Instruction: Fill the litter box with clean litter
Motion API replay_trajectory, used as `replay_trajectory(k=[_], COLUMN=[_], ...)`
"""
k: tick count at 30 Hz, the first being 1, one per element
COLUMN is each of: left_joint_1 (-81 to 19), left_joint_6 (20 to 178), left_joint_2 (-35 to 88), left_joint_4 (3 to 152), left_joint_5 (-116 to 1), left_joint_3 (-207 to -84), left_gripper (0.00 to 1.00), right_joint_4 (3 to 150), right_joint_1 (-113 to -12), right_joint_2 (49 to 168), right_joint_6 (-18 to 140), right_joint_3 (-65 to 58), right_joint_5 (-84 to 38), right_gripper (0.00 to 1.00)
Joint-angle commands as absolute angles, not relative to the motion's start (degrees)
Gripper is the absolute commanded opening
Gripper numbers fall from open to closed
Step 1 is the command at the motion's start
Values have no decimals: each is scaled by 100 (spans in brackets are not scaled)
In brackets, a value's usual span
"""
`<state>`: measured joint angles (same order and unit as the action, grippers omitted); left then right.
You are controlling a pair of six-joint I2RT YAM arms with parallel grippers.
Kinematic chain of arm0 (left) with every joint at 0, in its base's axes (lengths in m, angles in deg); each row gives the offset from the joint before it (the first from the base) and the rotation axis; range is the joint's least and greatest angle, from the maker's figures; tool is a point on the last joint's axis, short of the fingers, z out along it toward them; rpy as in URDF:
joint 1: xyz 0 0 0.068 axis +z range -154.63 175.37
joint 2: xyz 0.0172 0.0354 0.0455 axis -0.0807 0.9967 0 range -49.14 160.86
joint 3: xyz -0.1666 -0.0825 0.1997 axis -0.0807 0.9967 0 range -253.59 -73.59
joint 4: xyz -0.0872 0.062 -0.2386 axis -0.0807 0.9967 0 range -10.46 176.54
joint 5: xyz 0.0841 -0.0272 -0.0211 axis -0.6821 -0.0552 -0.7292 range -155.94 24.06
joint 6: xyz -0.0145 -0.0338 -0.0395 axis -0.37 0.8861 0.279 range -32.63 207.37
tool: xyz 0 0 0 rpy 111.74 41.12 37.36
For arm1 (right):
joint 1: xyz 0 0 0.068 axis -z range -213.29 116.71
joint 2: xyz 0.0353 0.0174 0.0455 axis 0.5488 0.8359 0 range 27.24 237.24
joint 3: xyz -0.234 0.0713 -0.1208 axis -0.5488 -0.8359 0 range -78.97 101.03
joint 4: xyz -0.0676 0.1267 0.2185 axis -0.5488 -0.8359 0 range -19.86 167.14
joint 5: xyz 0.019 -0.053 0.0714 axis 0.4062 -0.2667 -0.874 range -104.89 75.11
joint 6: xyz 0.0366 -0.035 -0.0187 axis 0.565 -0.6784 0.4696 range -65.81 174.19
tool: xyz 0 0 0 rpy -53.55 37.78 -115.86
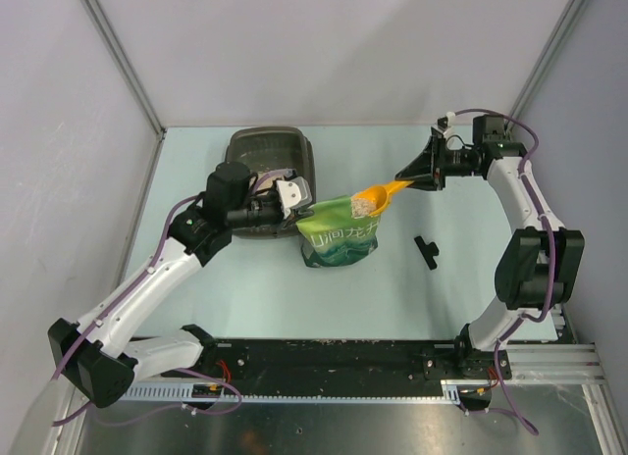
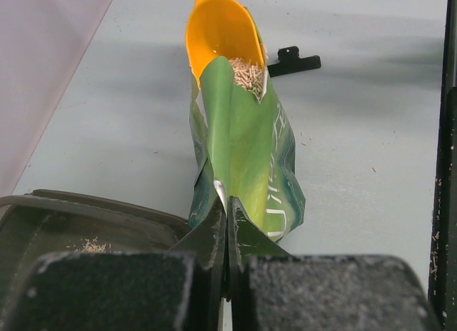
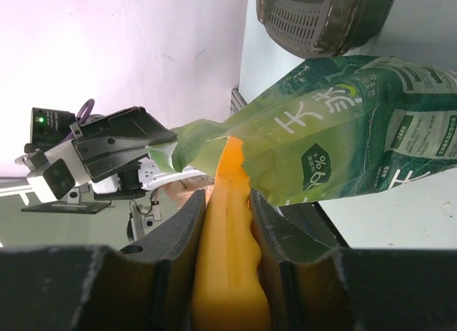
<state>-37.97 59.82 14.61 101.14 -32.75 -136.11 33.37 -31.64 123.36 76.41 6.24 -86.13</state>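
Observation:
The dark litter box [image 1: 270, 153] sits at the back left; its rim shows in the left wrist view [image 2: 86, 217] with a few granules inside. My left gripper [image 1: 298, 201] is shut on the edge of the green pouch [image 1: 339, 235], holding it upright beside the box; the jaws [image 2: 228, 220] pinch the pouch [image 2: 246, 153]. My right gripper [image 1: 406, 181] is shut on the handle of the orange scoop [image 1: 378, 194]. The scoop's bowl [image 2: 221, 31] sits at the pouch mouth and holds pale litter [image 2: 248, 75]. In the right wrist view the handle [image 3: 228, 231] fills the jaws.
A black clip [image 1: 425, 250] lies on the table right of the pouch and also shows in the left wrist view [image 2: 289, 60]. Grey walls enclose the table on the left, back and right. The black rail runs along the near edge.

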Motion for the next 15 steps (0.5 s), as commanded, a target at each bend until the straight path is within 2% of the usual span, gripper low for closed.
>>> replay_trajectory(k=[1, 15], left_joint_1=[-3689, -3680], left_joint_6=[5828, 5810], left_joint_2=[1353, 1397], left_joint_4=[10239, 10248], left_joint_5=[-3228, -3210], left_joint_3=[-13748, -13748], left_gripper=[0, 0], right_joint_4=[2907, 2695], right_joint_1=[-2881, -2810], right_joint_2=[12409, 12462], right_joint_6=[7441, 7344], right_joint_3=[980, 1375], right_joint_5=[-9022, -8969], right_gripper=[0, 0])
